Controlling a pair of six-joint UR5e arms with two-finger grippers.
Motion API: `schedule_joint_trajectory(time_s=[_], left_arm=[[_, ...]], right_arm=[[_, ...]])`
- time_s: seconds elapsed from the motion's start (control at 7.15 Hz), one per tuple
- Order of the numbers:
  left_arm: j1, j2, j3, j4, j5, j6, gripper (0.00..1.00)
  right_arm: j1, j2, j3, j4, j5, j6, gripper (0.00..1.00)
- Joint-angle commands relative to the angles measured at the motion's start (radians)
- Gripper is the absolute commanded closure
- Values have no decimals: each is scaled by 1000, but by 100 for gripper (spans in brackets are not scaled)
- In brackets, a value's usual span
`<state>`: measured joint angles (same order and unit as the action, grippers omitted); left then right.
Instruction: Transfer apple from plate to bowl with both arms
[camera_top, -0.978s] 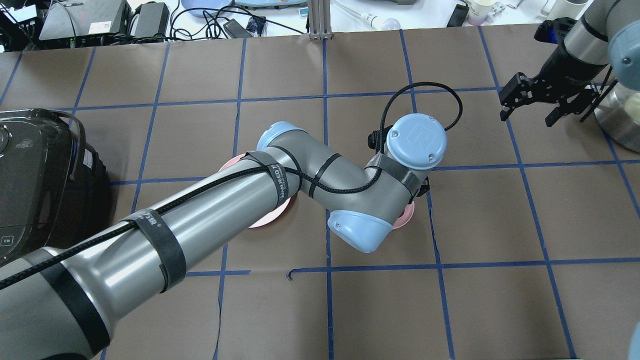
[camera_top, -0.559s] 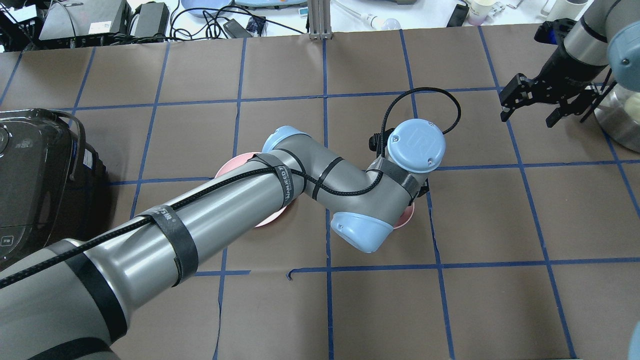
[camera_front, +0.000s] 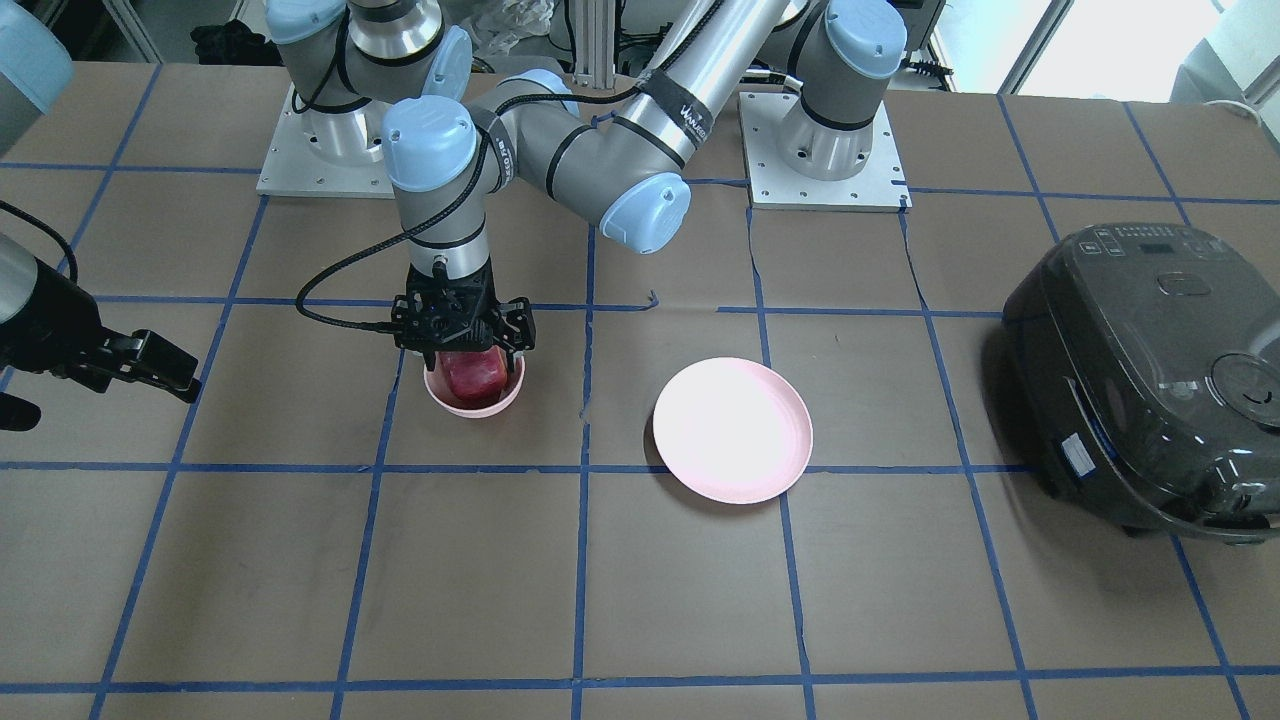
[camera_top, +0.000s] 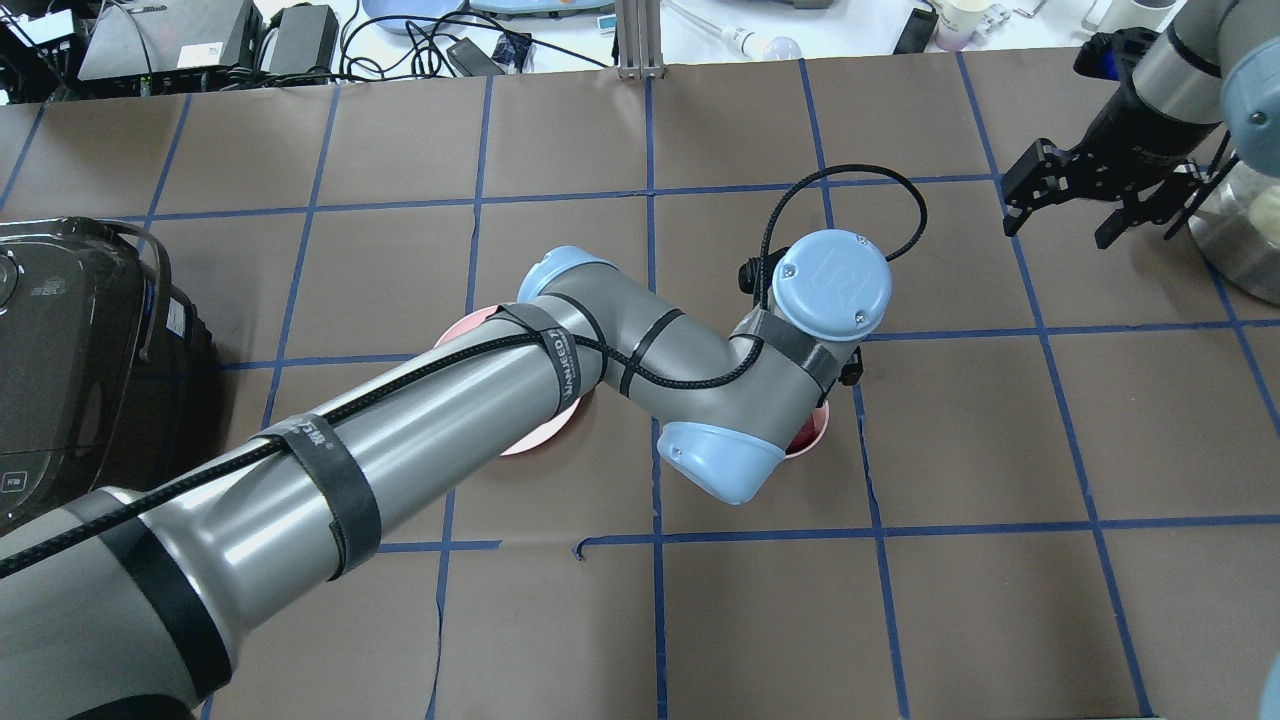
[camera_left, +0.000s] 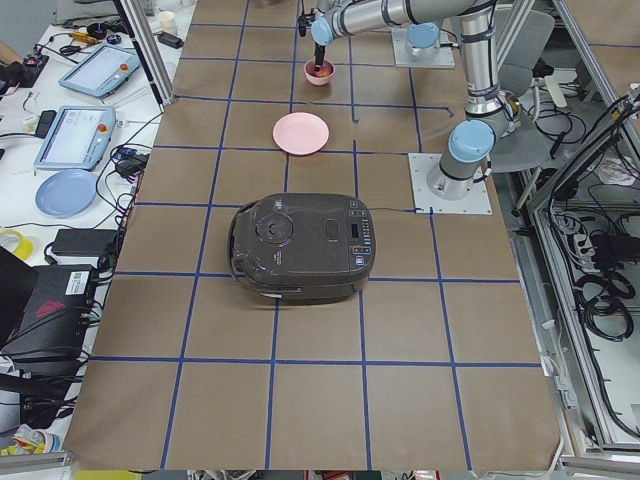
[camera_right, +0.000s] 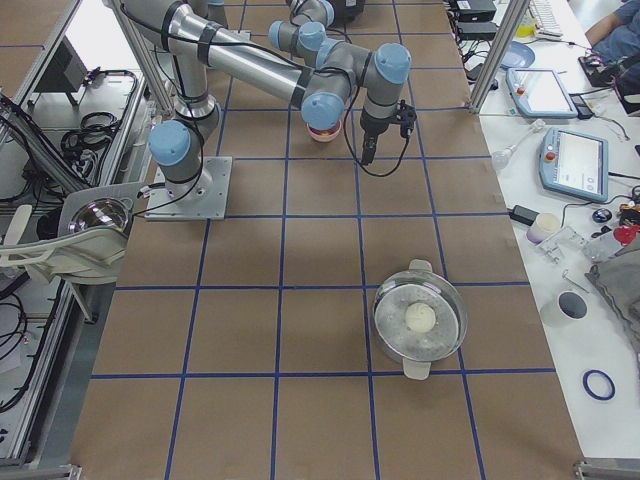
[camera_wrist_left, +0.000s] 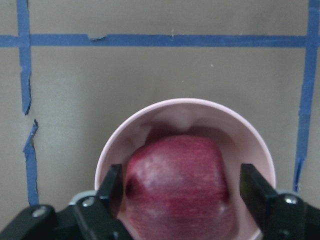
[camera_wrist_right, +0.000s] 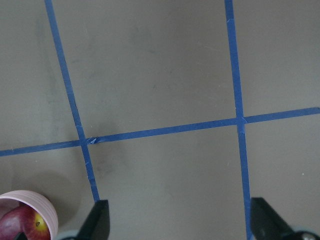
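Note:
The dark red apple (camera_wrist_left: 177, 185) lies inside the small deep pink bowl (camera_wrist_left: 200, 105). My left gripper (camera_front: 462, 345) hangs straight down over the bowl, open, one finger on each side of the apple, with a clear gap at the right finger. The front-facing view shows the apple (camera_front: 475, 375) in the bowl (camera_front: 480, 410). The wide pink plate (camera_front: 732, 430) is bare and sits beside the bowl, partly hidden under my left arm in the overhead view (camera_top: 540, 440). My right gripper (camera_top: 1058, 232) is open and empty, far off to the right. Its camera catches the bowl (camera_wrist_right: 35, 200) in a corner.
A black rice cooker (camera_front: 1140, 380) stands at the table's left end. A metal pot (camera_right: 420, 320) with a white ball in it stands at the right end, near my right arm. Brown table with blue tape grid.
My left arm shifted slightly and came back. The apple's dark red now shows in the bowl beside the wrist. My right gripper stayed where it was.

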<state>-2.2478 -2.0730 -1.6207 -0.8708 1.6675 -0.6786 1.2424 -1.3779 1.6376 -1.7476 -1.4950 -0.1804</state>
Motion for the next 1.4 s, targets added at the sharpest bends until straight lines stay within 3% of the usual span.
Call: schedule_joint_trajectory(time_s=[0.0, 0.28, 0.84, 1.26], left_arm=[[35, 68, -14, -26, 3, 30, 0], [175, 182, -15, -170, -8, 161, 0], [544, 370, -7, -440, -52, 555, 0], [626, 435, 82, -578, -81, 600, 0]], right_arm=[[3, -4, -8, 2, -10, 2, 0], [29, -62, -12, 10, -14, 8, 0], [228, -240, -13, 89, -56, 250, 0], [331, -245, -1, 105, -59, 288, 0]])
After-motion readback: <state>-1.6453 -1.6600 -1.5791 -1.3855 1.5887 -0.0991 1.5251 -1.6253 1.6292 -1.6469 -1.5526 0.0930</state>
